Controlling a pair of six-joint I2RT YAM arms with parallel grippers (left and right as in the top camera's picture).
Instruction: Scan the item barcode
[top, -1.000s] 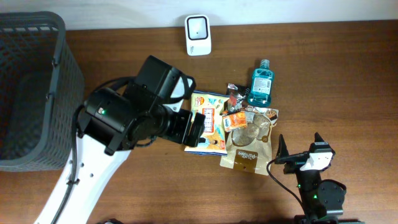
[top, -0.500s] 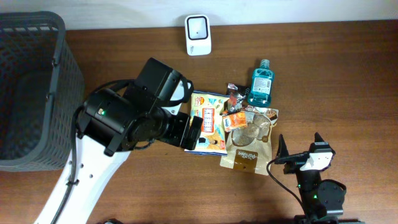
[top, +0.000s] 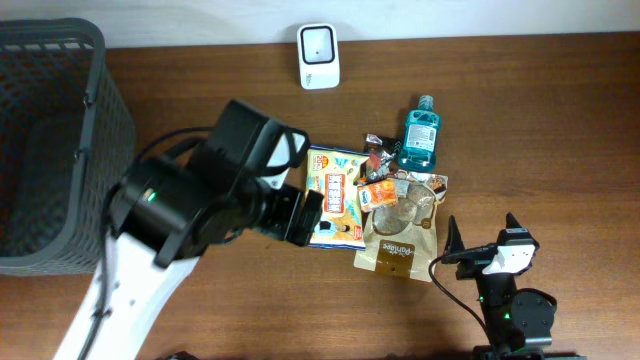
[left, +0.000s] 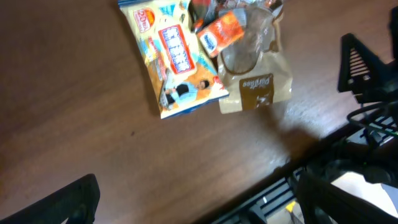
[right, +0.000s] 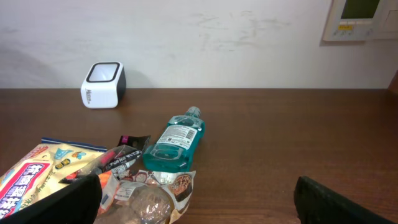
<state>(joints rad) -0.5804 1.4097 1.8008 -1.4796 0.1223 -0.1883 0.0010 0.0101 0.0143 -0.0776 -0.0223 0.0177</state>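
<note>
A pile of items lies mid-table: a yellow snack bag (top: 335, 190), a brown pouch (top: 398, 240), a teal mouthwash bottle (top: 418, 135), a small orange packet (top: 378, 192) and a dark wrapper (top: 378, 150). The white barcode scanner (top: 318, 56) stands at the back edge. My left gripper (top: 316, 216) hovers open over the snack bag's left edge, holding nothing. In the left wrist view the snack bag (left: 174, 62) and the pouch (left: 258, 81) lie ahead of the left gripper (left: 199, 205). My right gripper (top: 481, 228) rests open at the front right, empty. The right wrist view shows the bottle (right: 174, 143) and the scanner (right: 103, 84) beyond the right gripper (right: 199, 205).
A dark mesh basket (top: 95, 150) fills the far left. The table's front edge (left: 292, 168) runs close to the pouch in the left wrist view. Bare wood lies right of the bottle.
My left arm has shifted a little toward the front and left, its gripper now over the snack bag's near left edge. The right arm and all items have stayed put.
</note>
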